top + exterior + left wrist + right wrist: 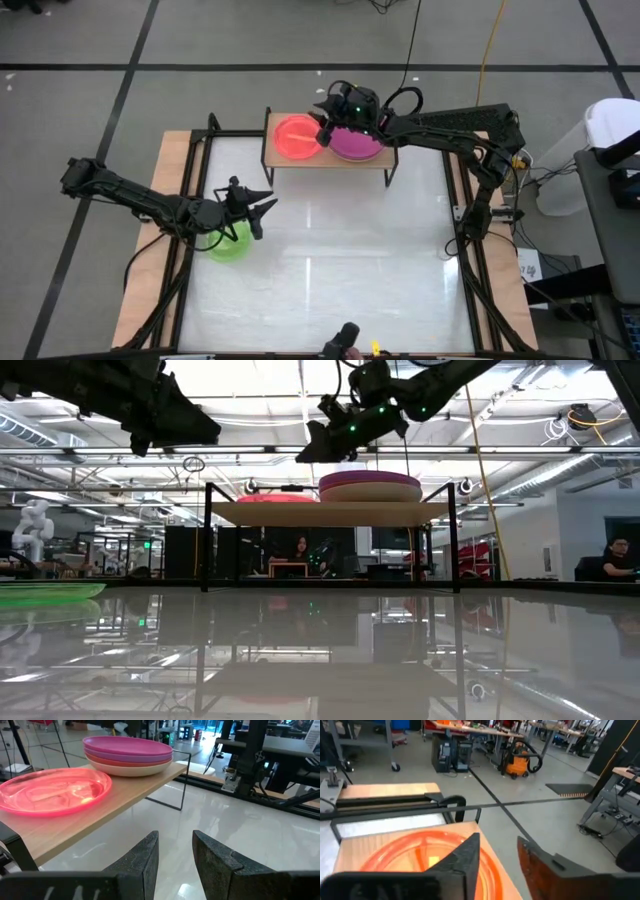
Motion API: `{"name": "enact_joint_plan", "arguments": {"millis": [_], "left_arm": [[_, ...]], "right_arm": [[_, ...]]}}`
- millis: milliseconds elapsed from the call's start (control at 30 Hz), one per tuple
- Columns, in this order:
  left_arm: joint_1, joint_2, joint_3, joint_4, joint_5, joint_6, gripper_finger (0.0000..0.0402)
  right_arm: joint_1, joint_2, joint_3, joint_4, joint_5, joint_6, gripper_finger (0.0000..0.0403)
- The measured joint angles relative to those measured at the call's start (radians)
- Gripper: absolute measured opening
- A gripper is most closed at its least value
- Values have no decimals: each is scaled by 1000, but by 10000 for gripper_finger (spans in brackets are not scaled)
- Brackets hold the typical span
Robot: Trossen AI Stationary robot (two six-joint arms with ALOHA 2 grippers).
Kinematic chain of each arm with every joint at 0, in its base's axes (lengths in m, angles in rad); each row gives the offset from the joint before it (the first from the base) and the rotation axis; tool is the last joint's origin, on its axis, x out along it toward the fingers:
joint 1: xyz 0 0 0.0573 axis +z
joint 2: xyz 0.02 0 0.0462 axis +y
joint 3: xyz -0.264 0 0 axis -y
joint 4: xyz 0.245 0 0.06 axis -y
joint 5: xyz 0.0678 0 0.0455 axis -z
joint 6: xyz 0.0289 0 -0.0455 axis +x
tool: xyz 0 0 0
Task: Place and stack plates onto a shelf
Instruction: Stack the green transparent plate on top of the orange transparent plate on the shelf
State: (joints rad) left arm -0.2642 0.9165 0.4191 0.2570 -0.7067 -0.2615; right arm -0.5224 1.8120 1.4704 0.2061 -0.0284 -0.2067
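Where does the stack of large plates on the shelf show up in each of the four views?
High view: the stack of large plates lies on the right half of the shelf, magenta plate on top, under the right gripper.
Low view: stack on the shelf's right part.
Left wrist view: stack at the shelf's far end.
Right wrist view: not in it.
Shared landmark: the translucent pink plate beside the stack.

on the shelf (330,160) a single plate (296,137) lies left, beside the plate stack (355,143) on its right. another plate (230,241) sits on the table (330,270), well apart, front-left.
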Motion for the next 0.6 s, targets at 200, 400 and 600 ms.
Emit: {"name": "enact_joint_plan", "arguments": {"millis": [200, 400, 600], "left_arm": [[0, 0, 0, -31, 20, -55, 124], [4, 0, 22, -234, 36, -179, 124], [-15, 19, 152, -618, 55, -361, 124]], "right_arm": [[47, -139, -1, -98, -103, -2, 150], [164, -353, -68, -193, -339, 11, 153], [305, -564, -353, -116, -367, -12, 153]]}}
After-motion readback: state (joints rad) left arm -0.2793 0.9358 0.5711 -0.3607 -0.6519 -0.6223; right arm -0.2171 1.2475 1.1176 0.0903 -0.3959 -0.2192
